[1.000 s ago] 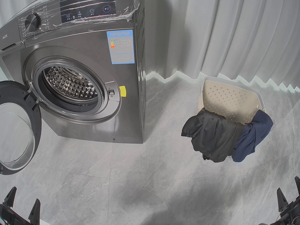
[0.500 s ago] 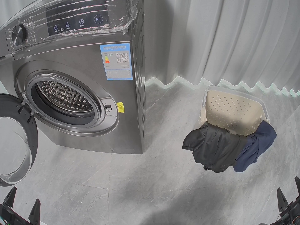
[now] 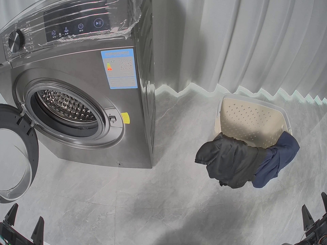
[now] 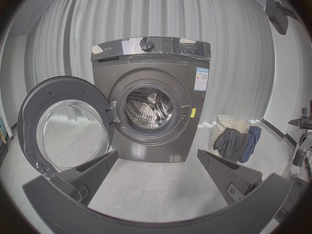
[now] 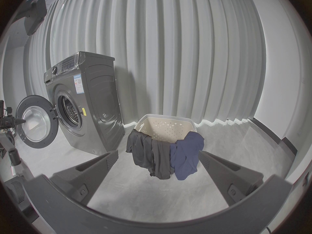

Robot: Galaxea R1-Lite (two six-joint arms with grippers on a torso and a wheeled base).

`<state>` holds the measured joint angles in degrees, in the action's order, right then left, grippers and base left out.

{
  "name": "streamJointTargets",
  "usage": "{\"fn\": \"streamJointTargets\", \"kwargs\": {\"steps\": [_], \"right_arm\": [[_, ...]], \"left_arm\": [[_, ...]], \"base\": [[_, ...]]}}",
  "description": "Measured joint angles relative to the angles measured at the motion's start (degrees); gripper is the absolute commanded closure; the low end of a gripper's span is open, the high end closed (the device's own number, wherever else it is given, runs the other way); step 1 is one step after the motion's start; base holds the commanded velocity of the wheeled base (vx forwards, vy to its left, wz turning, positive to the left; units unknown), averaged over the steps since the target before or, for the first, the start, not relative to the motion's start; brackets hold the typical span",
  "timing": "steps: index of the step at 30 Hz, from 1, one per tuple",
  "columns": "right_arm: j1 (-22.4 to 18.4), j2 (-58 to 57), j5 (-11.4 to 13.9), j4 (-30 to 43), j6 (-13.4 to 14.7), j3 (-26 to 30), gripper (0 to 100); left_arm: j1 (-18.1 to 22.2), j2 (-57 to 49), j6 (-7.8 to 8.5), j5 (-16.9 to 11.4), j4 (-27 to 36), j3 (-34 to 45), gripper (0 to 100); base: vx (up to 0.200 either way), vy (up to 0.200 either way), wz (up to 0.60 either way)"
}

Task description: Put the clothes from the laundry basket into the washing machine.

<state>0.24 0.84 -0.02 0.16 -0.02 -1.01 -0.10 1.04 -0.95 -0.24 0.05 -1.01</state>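
Light: soft, even. Glare: plastic film [image 3: 102, 4] on washing machine [image 3: 85, 62]. Bright strip under curtain [image 3: 245, 34] hem. Wrist views: bowed, dark-cornered.

Head view: high up, tilted forward and down at the floor [image 3: 170, 205]. Washing machine [image 3: 68, 62] on the left, laundry basket [image 3: 252, 116] on the right, both at middling range. Tips of left gripper [image 3: 25, 218] and right gripper [image 3: 314, 208] at the near corners.

Left wrist view: low and level, looking out past own gripper tips, squarely facing the washing machine [image 4: 156, 147] and its swung-out door [image 4: 65, 121]. Laundry basket [image 4: 227, 121] farther off, beside the machine.

Right wrist view: also low, aimed at the laundry basket [image 5: 165, 127] and nearer to it. Washing machine [image 5: 104, 108] seen at an angle.

Shared by all three: washing machine, laundry basket, floor between.
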Motion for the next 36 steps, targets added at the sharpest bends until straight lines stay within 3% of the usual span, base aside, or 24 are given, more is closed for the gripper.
{"fn": "streamJointTargets", "kwargs": {"steps": [19, 36], "right_arm": [[0.0, 0.04, 0.02, -0.05, 0.02, 0.0, 0], [0.0, 0.06, 0.02, 0.0, 0.02, 0.0, 0]], "left_arm": [[0.0, 0.0, 0.0, 0.06, -0.02, 0.0, 0], [0.0, 0.0, 0.0, 0.13, 0.02, 0.0, 0]], "base": [[0.0, -0.2, 0.0], [0.0, -0.024, 0.0]]}}
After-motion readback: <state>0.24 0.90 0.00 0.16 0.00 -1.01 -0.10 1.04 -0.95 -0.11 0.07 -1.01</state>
